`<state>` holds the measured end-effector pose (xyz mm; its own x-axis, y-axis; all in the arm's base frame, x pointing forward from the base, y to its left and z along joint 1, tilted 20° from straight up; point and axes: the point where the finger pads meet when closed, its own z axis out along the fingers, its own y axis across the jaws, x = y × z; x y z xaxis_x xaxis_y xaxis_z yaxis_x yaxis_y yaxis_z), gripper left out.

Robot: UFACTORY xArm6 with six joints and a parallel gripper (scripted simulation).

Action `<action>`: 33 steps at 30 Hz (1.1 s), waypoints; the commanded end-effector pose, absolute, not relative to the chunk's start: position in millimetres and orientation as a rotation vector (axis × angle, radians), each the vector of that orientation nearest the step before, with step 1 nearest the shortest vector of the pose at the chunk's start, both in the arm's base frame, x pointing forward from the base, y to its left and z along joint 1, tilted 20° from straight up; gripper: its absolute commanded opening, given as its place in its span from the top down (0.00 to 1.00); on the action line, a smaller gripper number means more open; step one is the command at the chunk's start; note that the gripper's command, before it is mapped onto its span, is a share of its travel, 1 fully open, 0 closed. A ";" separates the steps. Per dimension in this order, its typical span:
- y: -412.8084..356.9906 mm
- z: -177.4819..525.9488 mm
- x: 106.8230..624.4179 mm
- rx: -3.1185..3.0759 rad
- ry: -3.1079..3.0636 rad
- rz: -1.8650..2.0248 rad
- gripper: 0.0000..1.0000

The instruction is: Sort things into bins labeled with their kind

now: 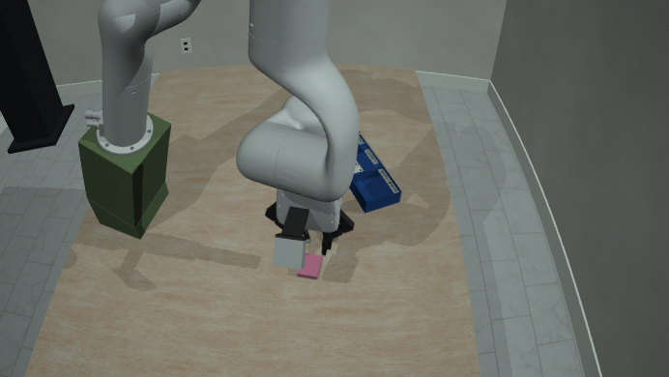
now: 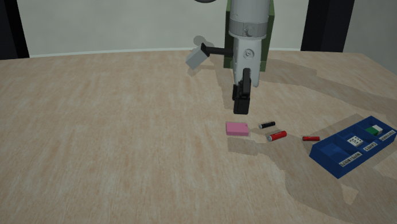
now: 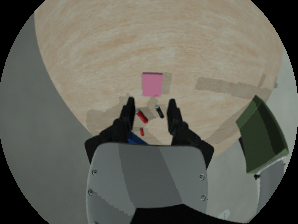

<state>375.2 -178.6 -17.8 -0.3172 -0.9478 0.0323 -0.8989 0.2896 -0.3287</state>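
Observation:
A pink flat block [image 2: 237, 128] lies on the table; it also shows in the top view [image 1: 310, 266] and in the wrist view [image 3: 152, 84]. My gripper [image 2: 241, 108] hangs open and empty a little above the pink block; the wrist view shows its fingers apart. Right of the block lie a black battery [image 2: 267, 124], a thick red battery [image 2: 277, 135] and a thin red battery [image 2: 311, 138]. The blue three-part bin [image 2: 352, 145] stands at the right. Its middle part holds a white die [image 2: 355, 141] and its far part holds a green and white block [image 2: 374, 130]. The near part looks empty.
The arm's green base block [image 1: 125, 174] stands at the table's left side in the top view. The bin [image 1: 374, 176] is partly hidden behind the arm there. A dark pillar [image 1: 26, 77] stands off the table.

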 end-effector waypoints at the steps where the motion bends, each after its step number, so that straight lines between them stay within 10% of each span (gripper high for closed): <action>1: -180.9 -33.6 380.8 -1.721 2.377 -0.441 0.44; 33: -185.2 -69.2 394.0 -1.723 2.381 -0.442 0.44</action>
<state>392.3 -185.0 -66.0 -0.3189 -0.9470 0.0395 -0.9046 0.2917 -0.3107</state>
